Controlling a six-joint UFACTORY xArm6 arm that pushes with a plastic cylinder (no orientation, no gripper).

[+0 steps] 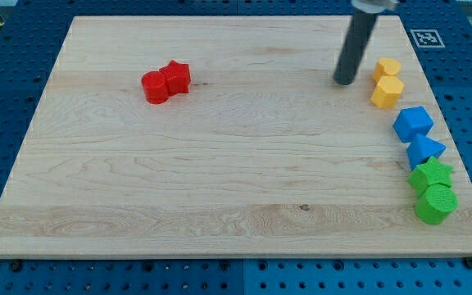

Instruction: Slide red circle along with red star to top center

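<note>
The red circle point(155, 88) and the red star point(176, 77) sit touching each other in the upper left part of the wooden board point(220, 180), the circle to the star's lower left. My tip point(344, 81) is far to their right, near the view's top right, just left of the yellow blocks.
Two yellow blocks point(387, 68) point(388, 93) stand by the right edge. Below them are a blue block point(413, 123), a blue triangle-like block point(424, 151), a green star point(431, 174) and a green circle point(436, 204). A marker tag point(427, 37) is at the top right corner.
</note>
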